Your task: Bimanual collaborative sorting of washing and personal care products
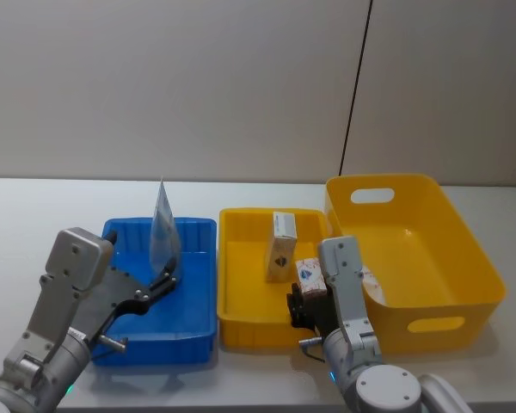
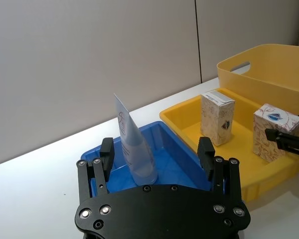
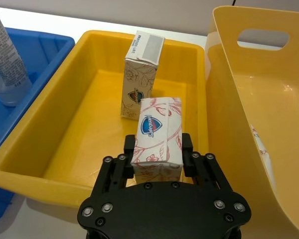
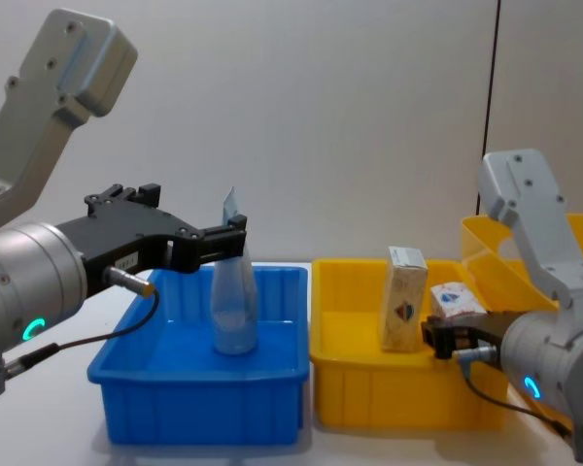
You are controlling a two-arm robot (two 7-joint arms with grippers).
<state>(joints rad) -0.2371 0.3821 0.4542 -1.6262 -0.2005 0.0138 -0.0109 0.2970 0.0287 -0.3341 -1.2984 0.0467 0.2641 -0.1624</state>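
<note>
Sorting is by type, to judge from the layout: the pouch [image 1: 164,234] stands upright in the blue bin [image 1: 193,331], and a box [image 1: 281,246] stands on end in the small yellow bin [image 1: 241,331]. The large yellow bin [image 1: 464,267] to the right appears to hold one flat item against its near wall; it cannot be identified.

Right gripper [image 3: 158,152]: its fingers are closing on the sides of a second box [image 3: 157,130], emblem facing up toward the wrist camera. The box is in the right near part of the small yellow bin, close to the standing box but apart from it. Whether its underside touches the bin floor cannot be determined. The closing fingers suggest it is being picked up from beside its like. The right arm comes in from the near edge, forearm rising steeply, wrist bent so the gripper points forward and slightly down.

Left gripper [image 2: 157,154]: fingers spread wide, one each side of the pouch, not touching it in the wrist view. The pouch stands unsupported, tip slightly tilted. The left arm reaches in from the near left, elbow raised high in the chest view, gripper level with the pouch's middle.
</note>
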